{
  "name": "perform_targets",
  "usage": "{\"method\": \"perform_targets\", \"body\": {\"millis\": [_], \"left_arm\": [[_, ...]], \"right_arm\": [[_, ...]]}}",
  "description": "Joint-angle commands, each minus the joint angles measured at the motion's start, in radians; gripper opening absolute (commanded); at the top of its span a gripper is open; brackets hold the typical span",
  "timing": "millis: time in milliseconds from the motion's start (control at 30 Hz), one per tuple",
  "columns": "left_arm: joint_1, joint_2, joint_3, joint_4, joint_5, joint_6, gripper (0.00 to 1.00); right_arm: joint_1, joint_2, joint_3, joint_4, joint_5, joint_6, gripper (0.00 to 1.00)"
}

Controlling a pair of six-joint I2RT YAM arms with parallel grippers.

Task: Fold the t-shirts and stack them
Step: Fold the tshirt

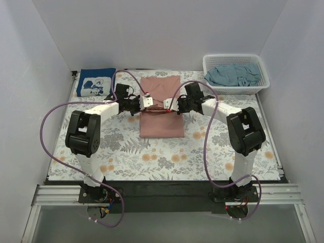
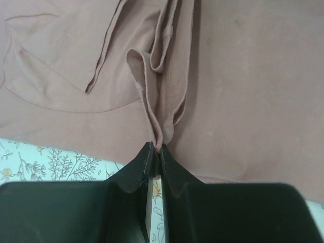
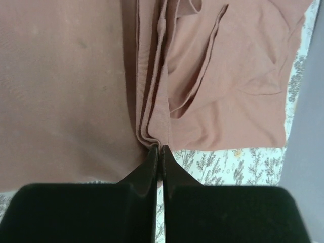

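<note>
The dusty-pink t-shirt (image 1: pixel 161 121) lies as a long folded strip in the middle of the table. My left gripper (image 1: pixel 147 101) pinches its left edge about halfway along, and my right gripper (image 1: pixel 170 104) pinches the right edge opposite. Seen from the left wrist, the black fingertips (image 2: pixel 147 154) are shut on a bunched ridge of the pink t-shirt (image 2: pixel 243 91). From the right wrist, the gripper (image 3: pixel 160 148) is shut on several stacked layers of pink t-shirt (image 3: pixel 61 91). A folded navy t-shirt (image 1: pixel 96 82) with white print lies at the back left. A grey-teal t-shirt (image 1: pixel 234 74) sits crumpled in the basket.
The white lattice basket (image 1: pixel 263 81) stands at the back right corner. The floral table cloth (image 1: pixel 167 157) covers the table. White walls close in the back and both sides. Purple cables loop from each arm over the table.
</note>
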Motion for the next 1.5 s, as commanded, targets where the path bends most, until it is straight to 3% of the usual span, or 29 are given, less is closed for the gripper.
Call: {"method": "perform_targets", "body": {"millis": [0, 233, 533, 1100, 1133, 1167, 1267, 1367, 1467], "left_arm": [[0.015, 0.03, 0.039, 0.078, -0.003, 0.008, 0.0], [0.022, 0.078, 0.05, 0.116, -0.038, -0.009, 0.0], [0.028, 0.005, 0.016, 0.115, -0.04, -0.001, 0.0], [0.045, 0.098, 0.047, 0.118, -0.095, -0.003, 0.01], [0.045, 0.096, 0.056, 0.118, -0.099, -0.012, 0.1], [0.045, 0.094, 0.063, 0.118, -0.119, -0.047, 0.31], [0.056, 0.081, 0.125, 0.125, -0.178, -0.186, 0.4], [0.094, 0.032, 0.195, 0.086, -0.178, -0.317, 0.41], [0.128, -0.025, 0.226, -0.064, -0.147, -0.484, 0.41]], "right_arm": [[-0.008, 0.05, 0.053, 0.066, -0.008, -0.023, 0.01], [-0.011, 0.118, 0.075, 0.12, 0.009, -0.003, 0.01], [-0.011, 0.07, 0.062, 0.129, -0.009, 0.008, 0.01], [0.003, 0.133, 0.104, 0.209, 0.005, 0.043, 0.01], [0.006, 0.138, 0.11, 0.209, 0.012, 0.046, 0.11], [0.01, 0.139, 0.119, 0.207, 0.028, 0.054, 0.33], [0.015, 0.12, 0.121, 0.204, 0.104, 0.087, 0.58], [0.01, 0.057, 0.105, 0.183, 0.163, 0.103, 0.64], [0.007, -0.034, 0.082, 0.114, 0.18, 0.165, 0.7]]}}
